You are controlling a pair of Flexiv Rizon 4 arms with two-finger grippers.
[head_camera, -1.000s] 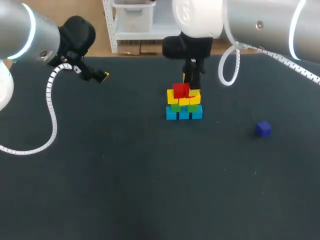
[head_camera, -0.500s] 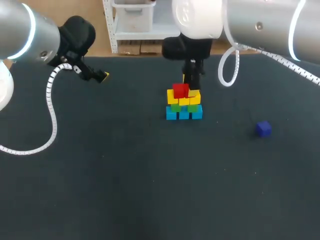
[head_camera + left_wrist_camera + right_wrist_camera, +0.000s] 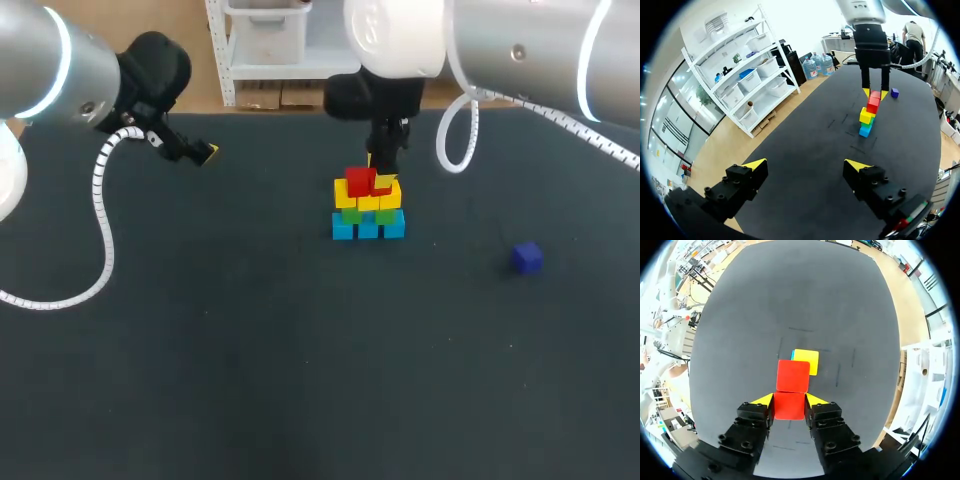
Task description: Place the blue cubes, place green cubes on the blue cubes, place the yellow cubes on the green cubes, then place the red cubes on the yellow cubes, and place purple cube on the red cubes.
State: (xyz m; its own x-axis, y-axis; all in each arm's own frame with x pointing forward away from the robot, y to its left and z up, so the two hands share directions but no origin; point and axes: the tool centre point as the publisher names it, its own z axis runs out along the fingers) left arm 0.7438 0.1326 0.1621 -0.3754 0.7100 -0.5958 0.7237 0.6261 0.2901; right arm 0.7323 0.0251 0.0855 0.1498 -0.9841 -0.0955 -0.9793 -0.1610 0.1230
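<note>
Right fingers (image 3: pixel 762 400) pinch a red cube (image 3: pixel 789 406) just beside the other red cube (image 3: pixel 793 375) atop the yellow row (image 3: pixel 806 361), probably forming a base for the purple cube (image 3: pixel 527 257) lying apart on the counter (image 3: pixel 250 350); left fingers (image 3: pixel 754 165) hang spread, empty.

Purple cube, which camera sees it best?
The head view: the purple cube lies alone and unblocked, right of the stack. The left wrist view shows it tiny, far off. The right wrist view does not show it.

The dark, matte table (image 3: pixel 250 380) carries a few faint short marks on its surface.
</note>
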